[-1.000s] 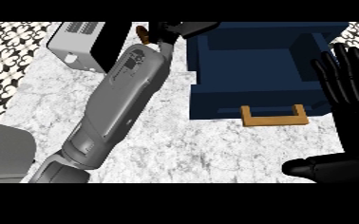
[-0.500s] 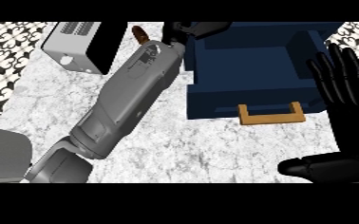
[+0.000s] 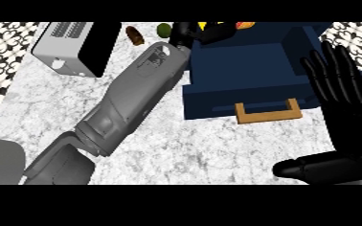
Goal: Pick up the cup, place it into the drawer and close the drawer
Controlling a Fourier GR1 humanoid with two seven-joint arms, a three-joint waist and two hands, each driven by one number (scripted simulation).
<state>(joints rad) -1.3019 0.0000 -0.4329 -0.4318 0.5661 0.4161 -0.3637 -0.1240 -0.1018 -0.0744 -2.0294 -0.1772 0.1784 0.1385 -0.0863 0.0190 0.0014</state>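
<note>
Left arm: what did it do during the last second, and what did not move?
The left forearm swung rightward, bringing the left hand to the far edge of the open blue drawer; whether it holds anything is hidden. The right hand stayed open beside the drawer.

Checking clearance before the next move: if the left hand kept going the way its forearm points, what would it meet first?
Probably the open dark blue drawer's back corner; depth is unclear.
</note>
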